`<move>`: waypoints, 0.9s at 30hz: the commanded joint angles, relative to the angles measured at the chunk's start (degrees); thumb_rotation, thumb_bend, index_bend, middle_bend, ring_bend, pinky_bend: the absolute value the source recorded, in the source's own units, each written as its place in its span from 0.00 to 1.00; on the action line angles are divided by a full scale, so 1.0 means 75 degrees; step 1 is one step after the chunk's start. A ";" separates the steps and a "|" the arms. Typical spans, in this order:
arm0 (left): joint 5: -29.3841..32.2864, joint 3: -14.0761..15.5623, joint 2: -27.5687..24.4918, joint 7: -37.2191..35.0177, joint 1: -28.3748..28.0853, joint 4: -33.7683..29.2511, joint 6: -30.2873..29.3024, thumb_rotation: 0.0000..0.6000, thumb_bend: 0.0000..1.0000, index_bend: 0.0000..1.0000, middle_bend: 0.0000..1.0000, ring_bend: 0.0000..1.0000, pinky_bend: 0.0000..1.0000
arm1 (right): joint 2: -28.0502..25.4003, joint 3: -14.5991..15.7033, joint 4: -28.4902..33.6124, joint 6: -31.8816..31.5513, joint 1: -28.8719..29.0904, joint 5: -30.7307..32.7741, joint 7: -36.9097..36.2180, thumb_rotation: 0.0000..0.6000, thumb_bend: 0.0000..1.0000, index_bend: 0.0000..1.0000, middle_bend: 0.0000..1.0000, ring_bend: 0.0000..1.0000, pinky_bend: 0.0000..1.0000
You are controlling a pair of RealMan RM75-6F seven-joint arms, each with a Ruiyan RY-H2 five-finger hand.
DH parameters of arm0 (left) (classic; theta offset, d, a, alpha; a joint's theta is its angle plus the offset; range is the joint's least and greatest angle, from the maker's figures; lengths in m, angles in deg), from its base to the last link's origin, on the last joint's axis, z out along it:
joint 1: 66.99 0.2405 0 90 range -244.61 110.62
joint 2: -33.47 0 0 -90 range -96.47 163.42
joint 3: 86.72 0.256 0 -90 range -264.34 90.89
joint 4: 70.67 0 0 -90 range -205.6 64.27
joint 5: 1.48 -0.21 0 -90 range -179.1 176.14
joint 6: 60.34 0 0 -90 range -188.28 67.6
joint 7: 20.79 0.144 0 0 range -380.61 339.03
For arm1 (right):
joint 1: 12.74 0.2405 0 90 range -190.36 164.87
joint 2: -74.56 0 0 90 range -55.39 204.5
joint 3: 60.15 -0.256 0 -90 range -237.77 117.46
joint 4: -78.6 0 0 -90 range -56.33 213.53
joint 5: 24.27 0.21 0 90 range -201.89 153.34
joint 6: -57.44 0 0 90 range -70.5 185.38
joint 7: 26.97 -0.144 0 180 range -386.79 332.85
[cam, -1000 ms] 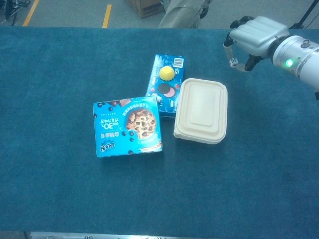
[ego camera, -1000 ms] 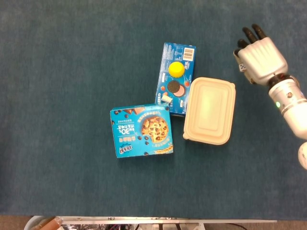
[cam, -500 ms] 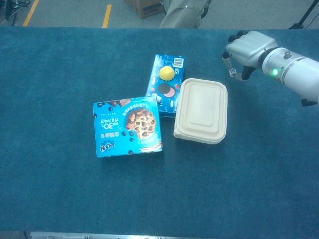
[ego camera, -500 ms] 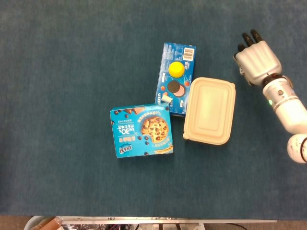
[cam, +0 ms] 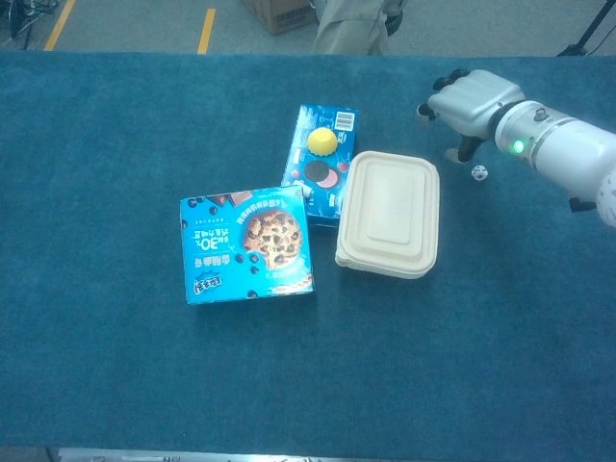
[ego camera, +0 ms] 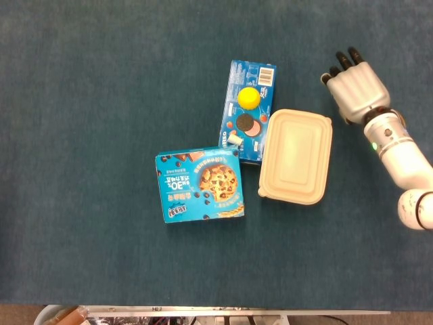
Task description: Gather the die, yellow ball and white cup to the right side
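Die (cam: 478, 172) lies on the blue table (cam: 115, 385) just right of the cream lidded container (cam: 387, 214), below the right hand (cam: 465, 99), whose fingers hang loosely spread, holding nothing. Small, rigid and probably light, it likely rolls if nudged; a fingertip pinch on opposite faces suits it. Yellow ball (cam: 322, 141) rests on the Oreo box (cam: 332, 120). White cup: not discernible.

The right hand (cam: 469, 99) has let the die (cam: 478, 172) go (it now lies on the counter (cam: 115, 144)) and moved down.
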 commanded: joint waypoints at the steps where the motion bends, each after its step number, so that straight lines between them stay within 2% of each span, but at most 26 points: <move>1: 0.0002 -0.0008 -0.0015 0.0006 0.0000 -0.0012 -0.0009 0.86 0.29 0.36 0.40 0.33 0.24 | -0.0300 -0.0281 0.0449 -0.0126 0.0014 -0.0333 -0.0346 1.00 0.27 0.28 0.26 0.05 0.06; 7: -0.0044 0.0008 -0.0016 0.0016 0.0002 -0.0041 -0.0021 0.87 0.29 0.36 0.40 0.33 0.24 | -0.0668 -0.0651 0.1134 -0.0110 0.0207 -0.0636 -0.0626 1.00 0.26 0.28 0.26 0.05 0.06; 12: -0.0058 0.0018 -0.0052 -0.0001 0.0058 -0.0064 -0.0111 0.87 0.29 0.36 0.40 0.33 0.24 | -0.0653 -0.0869 0.1355 -0.0084 0.0513 -0.0528 -0.0515 1.00 0.22 0.29 0.26 0.05 0.06; 18: -0.0052 0.0050 -0.0080 -0.0070 0.0144 -0.0050 -0.0194 0.87 0.29 0.36 0.40 0.33 0.24 | -0.0286 -0.0953 0.1197 -0.0052 0.1047 0.0170 0.0009 1.00 0.18 0.31 0.26 0.05 0.06; 27: -0.0018 0.0070 -0.0101 -0.0189 0.0235 0.0023 -0.0253 0.87 0.29 0.36 0.40 0.33 0.24 | 0.0488 -0.0860 0.0609 -0.0159 0.1766 0.1280 0.0780 1.00 0.08 0.32 0.26 0.05 0.06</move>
